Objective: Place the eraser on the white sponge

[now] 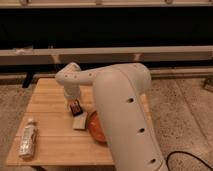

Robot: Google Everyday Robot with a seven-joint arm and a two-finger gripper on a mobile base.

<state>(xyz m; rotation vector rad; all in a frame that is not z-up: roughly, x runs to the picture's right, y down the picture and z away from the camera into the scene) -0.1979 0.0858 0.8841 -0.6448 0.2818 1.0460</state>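
The eraser (pixel 76 108), a small dark block with reddish marks, sits tilted at the tip of my gripper (pixel 74 104), which is shut on it over the wooden table (pixel 50 100). The white sponge (pixel 80 123), a small off-white pad, lies flat on the table just below and slightly right of the eraser, apart from it. My white arm reaches in from the lower right and hides part of the table's right side.
An orange bowl (pixel 95 128) stands right beside the sponge, partly hidden by my arm. A long white bottle (pixel 27 139) lies near the table's front left corner. A dark wall with a rail runs behind the table.
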